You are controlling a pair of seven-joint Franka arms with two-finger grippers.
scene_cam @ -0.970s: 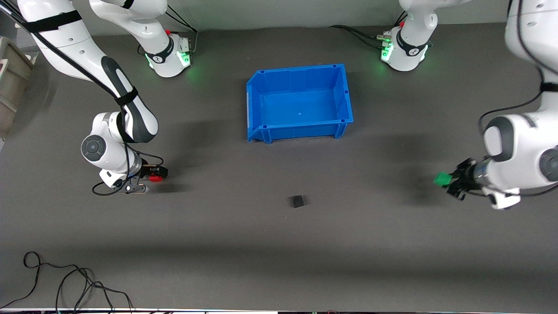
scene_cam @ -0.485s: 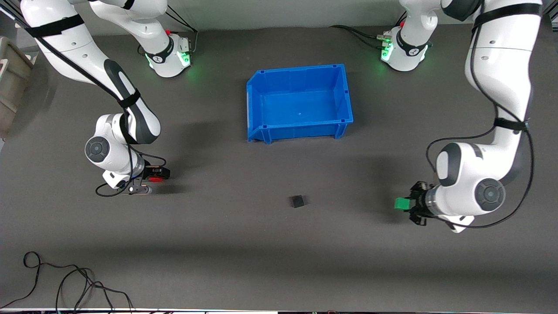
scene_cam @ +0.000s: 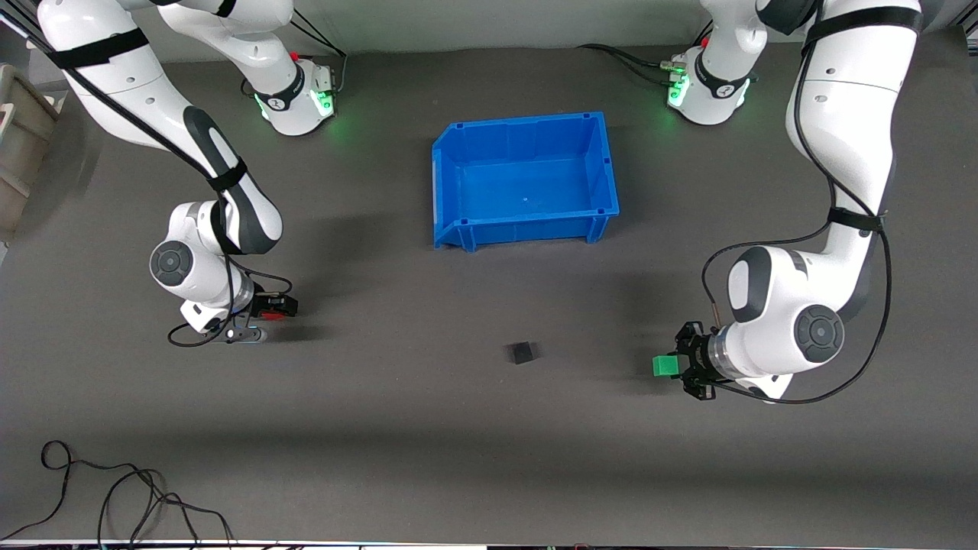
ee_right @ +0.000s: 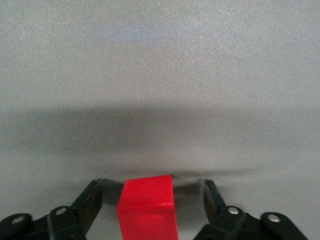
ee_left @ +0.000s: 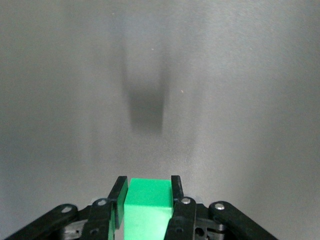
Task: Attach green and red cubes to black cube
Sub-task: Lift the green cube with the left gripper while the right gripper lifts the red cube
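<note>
The black cube (scene_cam: 522, 352) lies alone on the dark table, nearer to the front camera than the blue bin. My left gripper (scene_cam: 669, 367) is shut on the green cube (scene_cam: 662, 366), held low over the table toward the left arm's end from the black cube. In the left wrist view the green cube (ee_left: 147, 200) sits clamped between the fingers of the left gripper (ee_left: 148, 184). My right gripper (scene_cam: 276, 307) is low at the table toward the right arm's end. Its fingers stand open on either side of the red cube (scene_cam: 270, 314), with gaps on both sides in the right wrist view (ee_right: 146, 205).
The blue bin (scene_cam: 527, 223) stands open and empty between the two arm bases. Loose black cables (scene_cam: 114, 496) lie at the table's near edge toward the right arm's end. A beige box (scene_cam: 19, 137) stands off the table at that end.
My left arm has carried the green cube down and closer to the black cube. My right gripper has stayed almost still around the red cube.
</note>
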